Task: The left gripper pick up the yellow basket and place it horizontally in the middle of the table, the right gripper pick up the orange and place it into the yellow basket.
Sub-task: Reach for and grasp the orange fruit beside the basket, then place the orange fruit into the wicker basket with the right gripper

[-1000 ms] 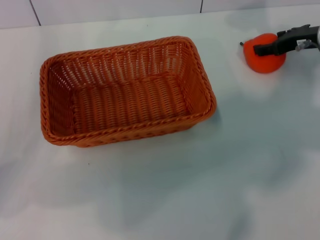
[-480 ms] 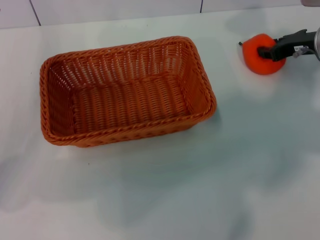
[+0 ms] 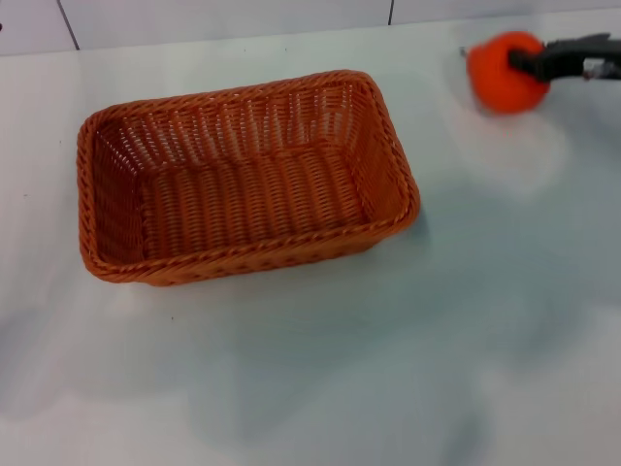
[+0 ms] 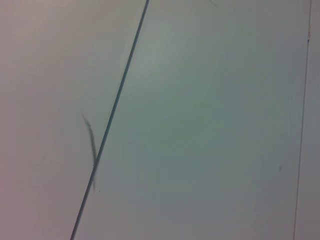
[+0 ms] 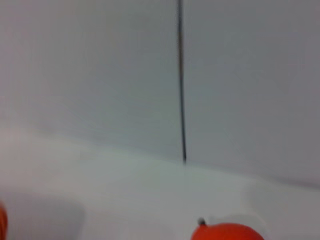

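The yellow basket (image 3: 243, 180), an orange-brown woven rectangle, lies lengthwise across the white table (image 3: 388, 369), left of the middle, and is empty. The orange (image 3: 502, 72) is at the far right back, held above the table by my right gripper (image 3: 521, 64), which is shut on it; a black finger (image 3: 568, 56) reaches in from the right edge. The top of the orange (image 5: 227, 233), with its dark stalk, shows in the right wrist view. My left gripper is out of view; its wrist view shows only a pale surface with a dark seam (image 4: 112, 117).
A white wall with dark seams (image 3: 390, 12) runs along the table's back edge. The orange casts a faint shadow (image 3: 524, 160) on the table below it. An orange-coloured sliver (image 5: 2, 222) shows at the edge of the right wrist view.
My right gripper has lifted the orange off the table, up and toward the back. The basket has not moved.
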